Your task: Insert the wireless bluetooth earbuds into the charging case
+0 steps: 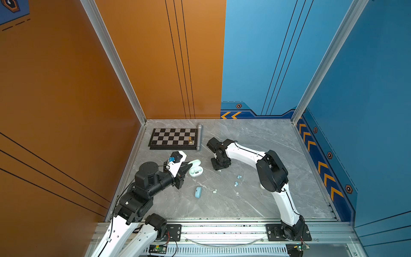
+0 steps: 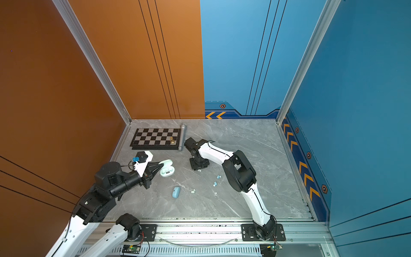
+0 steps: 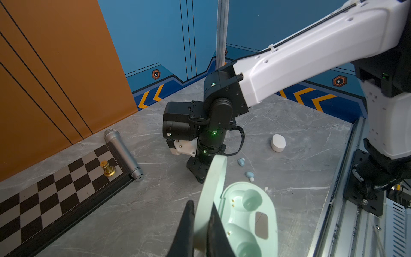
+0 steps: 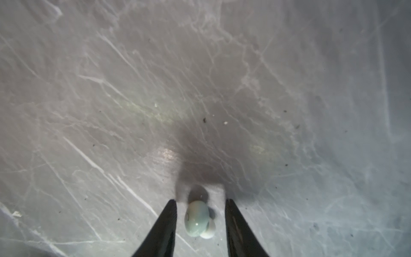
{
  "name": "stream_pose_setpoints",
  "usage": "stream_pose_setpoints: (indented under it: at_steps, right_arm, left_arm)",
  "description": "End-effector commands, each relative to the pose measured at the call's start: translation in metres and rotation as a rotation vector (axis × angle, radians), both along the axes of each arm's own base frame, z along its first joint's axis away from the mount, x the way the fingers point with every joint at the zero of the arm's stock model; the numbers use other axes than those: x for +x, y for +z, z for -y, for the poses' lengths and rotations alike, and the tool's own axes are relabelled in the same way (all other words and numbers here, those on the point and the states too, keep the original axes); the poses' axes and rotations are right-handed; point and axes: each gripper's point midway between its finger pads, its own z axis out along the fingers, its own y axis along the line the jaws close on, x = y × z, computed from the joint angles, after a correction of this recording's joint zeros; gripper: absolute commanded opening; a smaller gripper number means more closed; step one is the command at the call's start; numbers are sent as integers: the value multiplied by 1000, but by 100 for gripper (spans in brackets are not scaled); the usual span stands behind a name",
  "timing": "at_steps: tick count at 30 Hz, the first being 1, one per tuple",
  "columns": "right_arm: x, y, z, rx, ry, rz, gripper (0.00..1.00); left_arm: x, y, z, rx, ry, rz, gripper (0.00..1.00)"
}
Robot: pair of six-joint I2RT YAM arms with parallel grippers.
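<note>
Sitting btwn right gripper tips: mint earbud

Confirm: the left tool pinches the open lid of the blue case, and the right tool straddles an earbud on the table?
Not quite: the left wrist view shows the left tool pinching the open lid of the mint case, not blue. The right tool does straddle an earbud.

No letters, numbers or brand names can be read on anything here. The only signs are painted marks on the blue walls. 2 orange chevrons point left on the dark band at the foot of the far wall, with a hexagon badge just above them. A row of larger chevrons runs along the right wall's band, with more hexagon emblems set among them.
</note>
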Motion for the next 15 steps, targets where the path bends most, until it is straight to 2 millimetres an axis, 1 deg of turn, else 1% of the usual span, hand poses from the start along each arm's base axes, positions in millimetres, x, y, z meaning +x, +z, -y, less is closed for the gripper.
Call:
stream_pose_setpoints:
  at_steps: [1,4,7,13,15]
  right_arm:
    - [5,-4,-4,-6,-12,1,34]
    - [4,-5,-6,-3,-6,-3,30]
    - [3,-6,-7,3,-8,-8,23]
    - [4,-3,-9,22,-17,-17,13]
    - [4,0,-9,28,-18,-16,12]
  left_arm:
    - [0,6,-1,-16,4,21,0]
    - [1,6,-2,-15,6,23,0]
    - [0,6,-2,-15,6,25,0]
    - [0,5,-1,-15,5,19,0]
    - [1,4,-1,-13,5,17,0]
